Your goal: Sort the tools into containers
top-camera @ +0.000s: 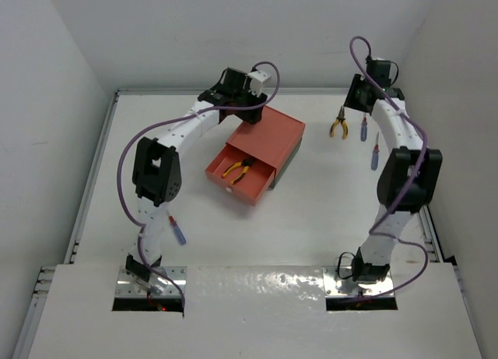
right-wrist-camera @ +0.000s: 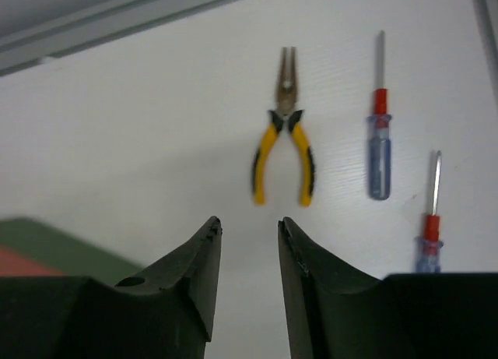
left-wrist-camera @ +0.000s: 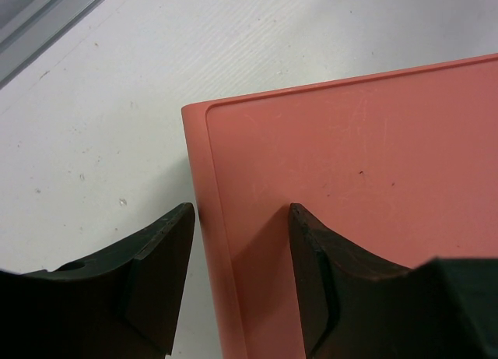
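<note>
The salmon-red box (top-camera: 268, 137) sits on the dark green box (top-camera: 289, 161). Its drawer (top-camera: 250, 187) is pulled out, with yellow-handled pliers (top-camera: 236, 169) inside. My left gripper (top-camera: 247, 110) is open, its fingers either side of the box top's left edge; one finger (left-wrist-camera: 311, 250) is over the red top (left-wrist-camera: 358, 164). A second pair of pliers (top-camera: 338, 126) (right-wrist-camera: 284, 137) lies on the table. My right gripper (top-camera: 352, 106) (right-wrist-camera: 249, 223) hovers open and empty just short of its handles. Two blue-and-red screwdrivers (right-wrist-camera: 379, 145) (right-wrist-camera: 429, 219) lie right of it.
A third screwdriver (top-camera: 178, 231) lies on the table by the left arm's base. White walls and a metal rail (top-camera: 87, 203) border the table. A corner of the green box (right-wrist-camera: 54, 238) shows at the left of the right wrist view.
</note>
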Motion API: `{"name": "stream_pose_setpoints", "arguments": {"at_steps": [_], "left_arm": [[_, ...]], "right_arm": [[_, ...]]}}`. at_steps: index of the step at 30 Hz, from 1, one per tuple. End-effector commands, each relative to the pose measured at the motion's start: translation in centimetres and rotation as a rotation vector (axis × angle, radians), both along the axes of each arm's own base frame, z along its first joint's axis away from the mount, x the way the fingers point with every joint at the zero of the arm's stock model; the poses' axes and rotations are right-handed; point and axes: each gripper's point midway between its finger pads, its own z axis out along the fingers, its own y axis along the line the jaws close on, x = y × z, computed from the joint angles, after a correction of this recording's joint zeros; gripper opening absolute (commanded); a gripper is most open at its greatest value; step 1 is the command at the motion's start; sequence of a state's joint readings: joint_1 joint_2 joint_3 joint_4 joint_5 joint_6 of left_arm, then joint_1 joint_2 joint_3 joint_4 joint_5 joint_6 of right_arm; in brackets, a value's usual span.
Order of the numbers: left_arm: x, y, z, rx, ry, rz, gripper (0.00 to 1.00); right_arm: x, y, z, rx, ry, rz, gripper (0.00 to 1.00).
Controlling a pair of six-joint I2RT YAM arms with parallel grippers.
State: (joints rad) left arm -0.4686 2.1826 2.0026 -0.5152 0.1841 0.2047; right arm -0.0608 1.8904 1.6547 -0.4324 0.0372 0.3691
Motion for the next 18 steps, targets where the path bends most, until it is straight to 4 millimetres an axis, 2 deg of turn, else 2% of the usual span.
{"name": "stream_pose_setpoints", "arguments": {"at_steps": [1, 2, 3, 4, 5, 6, 8, 9, 11, 13, 14, 18], "left_arm": [[-4.2, 1.9, -6.6, 0.143, 0.209, -0.018, 0.49], [-4.4, 1.8, -6.7, 0.144, 0.210, -0.021, 0.49], [-4.6, 2.0, -7.0, 0.147, 0.217, -0.024, 0.49], [-4.7, 1.9, -6.9, 0.144, 0.216, -0.030, 0.49], [-4.9, 1.8, -7.0, 0.139, 0.222, -0.036, 0.49], [-5.2, 1.9, -7.4, 0.141, 0.228, -0.037, 0.49], [-5.3, 2.1, -7.5, 0.144, 0.228, -0.033, 0.49], [-5.5, 2.1, -7.7, 0.146, 0.232, -0.033, 0.49], [-5.5, 2.2, -7.6, 0.146, 0.230, -0.034, 0.49], [-5.6, 2.1, -7.5, 0.143, 0.230, -0.036, 0.49], [-5.5, 2.1, -7.3, 0.140, 0.226, -0.037, 0.49], [-5.2, 2.0, -7.0, 0.141, 0.217, -0.035, 0.49]], "right_arm": [[1.1, -3.5, -5.9, -0.183, 0.207, -0.042, 0.41], [1.6, -3.8, -6.3, -0.198, 0.217, -0.045, 0.45], [2.8, -4.3, -5.5, -0.216, 0.197, -0.048, 0.50], [3.3, -4.8, -6.2, -0.229, 0.201, -0.059, 0.53], [3.7, -5.4, -6.6, -0.246, 0.198, -0.072, 0.54], [4.2, -5.7, -8.1, -0.249, 0.215, -0.070, 0.55], [5.2, -6.4, -8.4, -0.242, 0.199, -0.082, 0.55], [5.3, -6.7, -10.0, -0.236, 0.227, -0.082, 0.54], [5.3, -7.1, -10.7, -0.235, 0.243, -0.094, 0.53], [5.3, -6.6, -11.8, -0.218, 0.249, -0.072, 0.51], [4.9, -6.2, -12.9, -0.202, 0.270, -0.055, 0.51], [3.7, -5.7, -15.4, -0.168, 0.316, -0.060, 0.50]]}}
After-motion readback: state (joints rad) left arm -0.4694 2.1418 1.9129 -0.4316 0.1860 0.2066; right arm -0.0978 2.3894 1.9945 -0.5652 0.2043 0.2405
